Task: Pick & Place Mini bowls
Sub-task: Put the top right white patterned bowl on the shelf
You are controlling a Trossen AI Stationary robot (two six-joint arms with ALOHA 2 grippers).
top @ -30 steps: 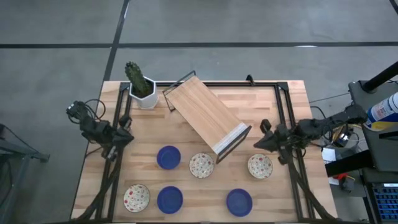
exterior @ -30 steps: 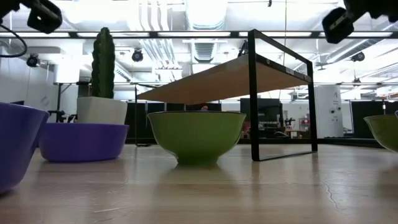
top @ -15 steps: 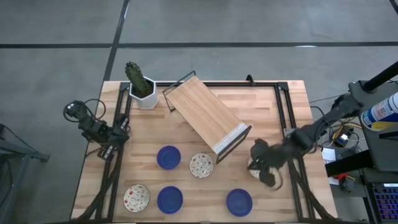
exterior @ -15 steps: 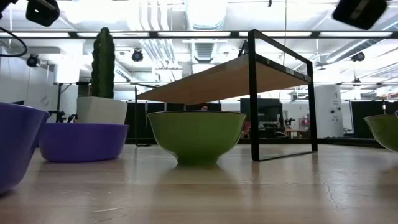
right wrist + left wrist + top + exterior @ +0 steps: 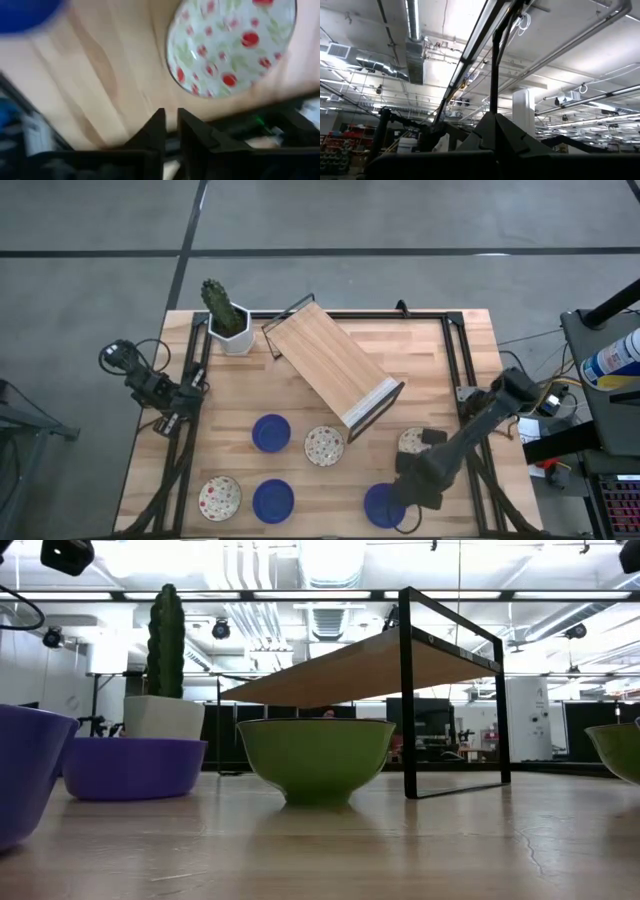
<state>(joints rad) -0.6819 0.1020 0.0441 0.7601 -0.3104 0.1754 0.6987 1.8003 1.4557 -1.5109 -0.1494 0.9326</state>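
Hovering low at five o'clock on the counter (image 5: 440, 350), the right tool (image 5: 408, 492) shows a narrow gap between its fingers (image 5: 155, 131), holding nothing, between a speckled bowl (image 5: 412, 442) and a blue bowl (image 5: 378, 505). At nine o'clock, the left tool (image 5: 187, 397) is closed, empty.

Wooden bench (image 5: 440, 350) with six mini bowls (image 5: 271, 433) sitting along the near half, an upright shelf (image 5: 335, 367) mid-bench, cactus pot (image 5: 232, 332) in the far-left corner.

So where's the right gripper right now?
In the high view the right gripper is over the table's front right area, between the blue mini bowl and the speckled mini bowl beside the shelf.
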